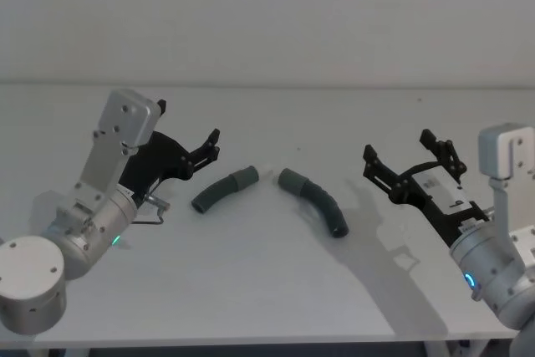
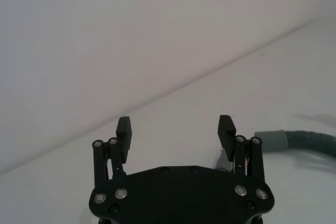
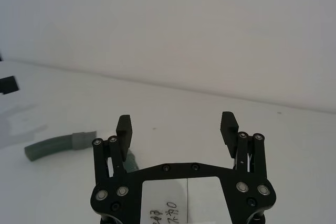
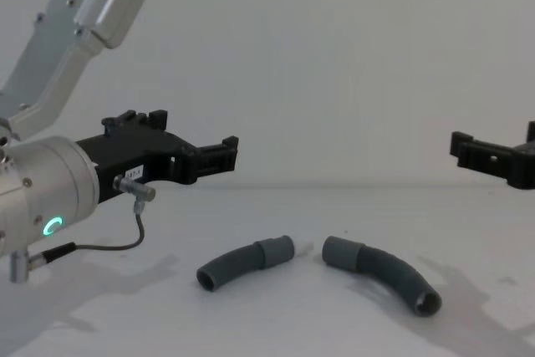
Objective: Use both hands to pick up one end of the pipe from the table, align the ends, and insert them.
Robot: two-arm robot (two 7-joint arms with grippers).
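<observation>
**Pipe.** Two ribbed hose pieces lie flat at the centre of the table [image 1: 267, 290], cuffs facing each other, near but apart. The spigot piece [image 1: 224, 191] runs from its cuff toward 8 o'clock. Its white spigot [image 4: 303, 247] points at the socket cuff [image 4: 338, 251]. The socket piece [image 1: 316, 200] curves away toward 4 o'clock.

**Grippers.** Left gripper [image 1: 212, 146]: at 9 o'clock of the spigot piece, above the table, fingers spread, holding nothing. Right gripper [image 1: 399, 148]: at 3 o'clock of the socket piece, well apart from it, fingers spread, empty.

**Step in hand: approach and grasp.** Lower each gripper over the ribbed body just behind its cuff, jaws across the hose, leaving cuff and spigot free for mating. A curved piece will probably roll if one finger touches first, so close evenly.

**Clearance.** Open white surface lies on all sides and runs on well past the pieces toward 12 o'clock. The left wrist cable [image 4: 138, 219] hangs low; keep it off the spigot piece.
</observation>
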